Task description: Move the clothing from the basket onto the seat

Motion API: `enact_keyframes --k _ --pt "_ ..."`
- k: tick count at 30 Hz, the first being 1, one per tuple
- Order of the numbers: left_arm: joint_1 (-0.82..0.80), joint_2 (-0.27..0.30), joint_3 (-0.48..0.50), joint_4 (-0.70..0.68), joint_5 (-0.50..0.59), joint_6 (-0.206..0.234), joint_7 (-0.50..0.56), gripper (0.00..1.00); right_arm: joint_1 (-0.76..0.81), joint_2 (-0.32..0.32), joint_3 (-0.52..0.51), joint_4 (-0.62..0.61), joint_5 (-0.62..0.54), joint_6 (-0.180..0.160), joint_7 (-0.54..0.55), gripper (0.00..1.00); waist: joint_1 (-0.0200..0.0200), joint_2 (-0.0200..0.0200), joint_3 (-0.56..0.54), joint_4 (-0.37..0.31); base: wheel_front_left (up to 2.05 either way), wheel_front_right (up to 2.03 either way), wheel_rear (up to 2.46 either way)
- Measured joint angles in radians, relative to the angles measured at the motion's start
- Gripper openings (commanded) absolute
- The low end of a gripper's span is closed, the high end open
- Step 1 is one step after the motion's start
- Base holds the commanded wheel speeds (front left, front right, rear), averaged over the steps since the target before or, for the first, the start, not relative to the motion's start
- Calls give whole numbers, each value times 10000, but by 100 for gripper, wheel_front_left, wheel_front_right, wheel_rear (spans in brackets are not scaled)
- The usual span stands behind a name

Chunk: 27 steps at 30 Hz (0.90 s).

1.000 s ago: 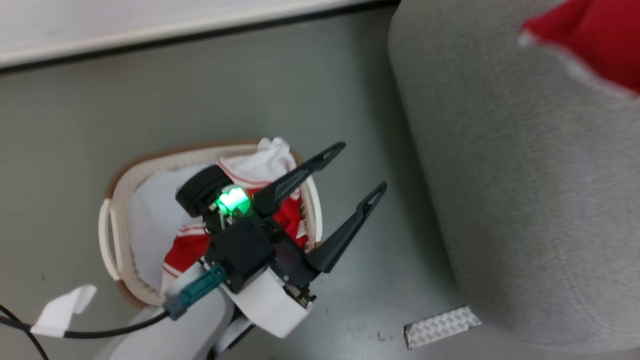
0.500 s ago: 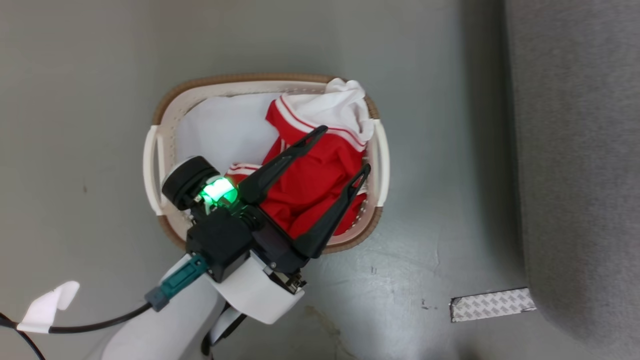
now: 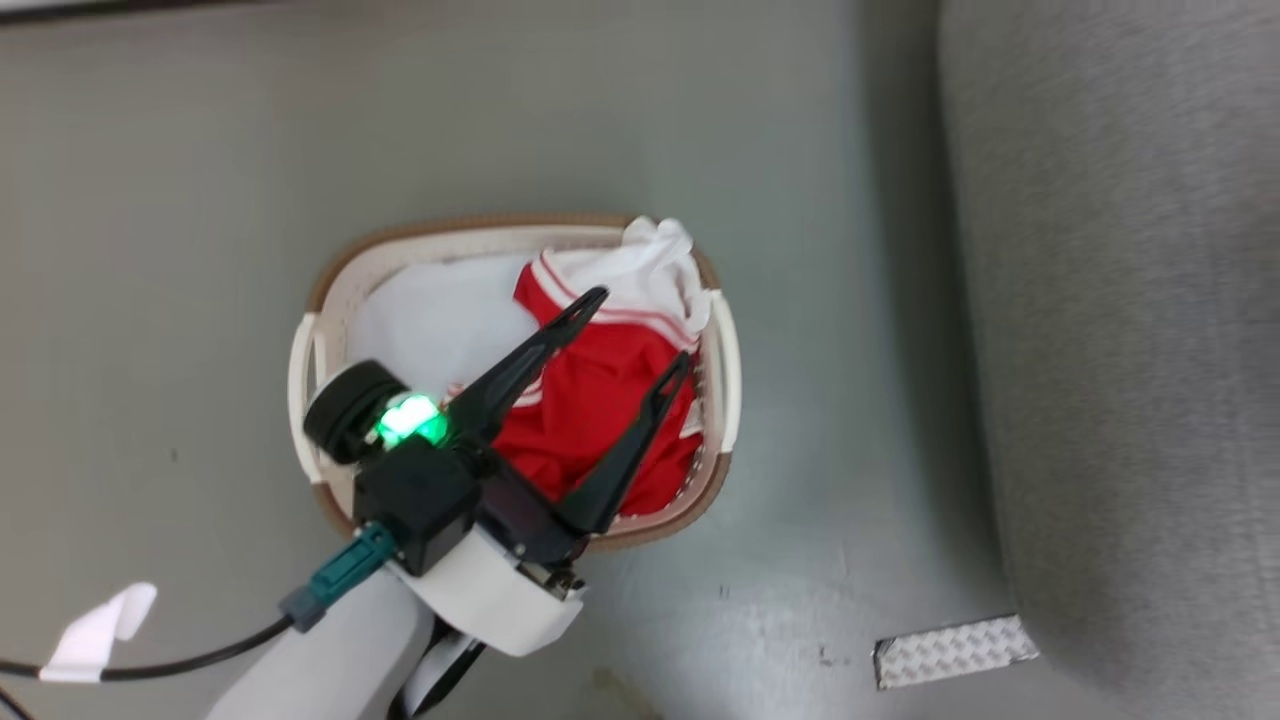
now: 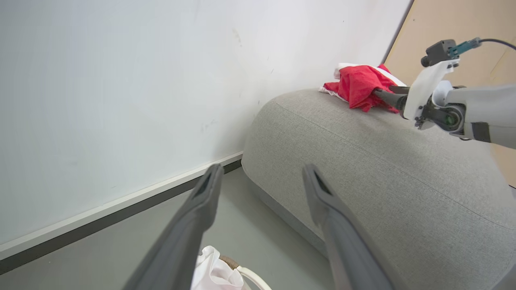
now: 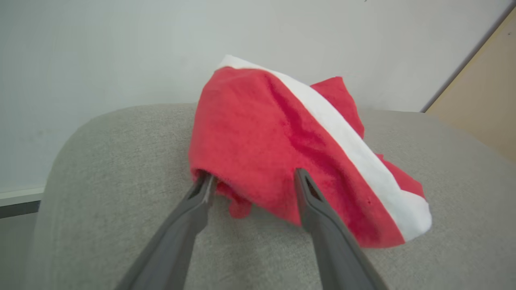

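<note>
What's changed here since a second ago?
Mostly the head view swung, shifting the whole picture. The left gripper now shows over the red clothing in the basket, not reaching past its rim toward the seat. Unchanged: its jaws stand open, holding nothing, and the clothing lies as before.

One basket (image 3: 450, 228), one seat (image 3: 1100, 300), two heaps of red clothing, two grippers.
One basket heap (image 3: 600, 430) and one seat heap (image 5: 262, 133) make the two; whether each heap is a single garment cannot be told. The left gripper (image 3: 641, 328) and the right gripper (image 5: 254, 176) have two fingers (image 3: 535, 352) each, four in all. The basket has two handles (image 3: 728, 370) and one liner (image 3: 430, 320). The floor bears one tape strip (image 3: 955, 650). One cable (image 3: 180, 660) carries one white tag (image 3: 100, 630), and one green light (image 3: 405, 422) glows.
</note>
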Motion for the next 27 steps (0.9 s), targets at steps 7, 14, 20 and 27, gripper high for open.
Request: enact_keyframes --k 7,14,20,27 --pt "1030 167 326 337 -73 483 -48 100 1782 518 1544 -602 1143 -2 -330 100 -1 0 -1322 -435 0 0 0" --pt "2356 -146 1248 617 -188 976 -52 100 3927 721 3248 -2395 2767 -2 -378 100 -2 0 -2829 -656 0 0 0" --pt "3687 -771 2222 940 -257 1047 -58 100 5713 784 4228 -3289 3910 -2 -378 100 -3 0 -4067 -474 0 0 0" --pt "4949 -1538 3628 1206 46 928 -59 100 7218 779 5315 -3760 4533 -2 -380 100 -4 0 -5136 194 0 0 0"
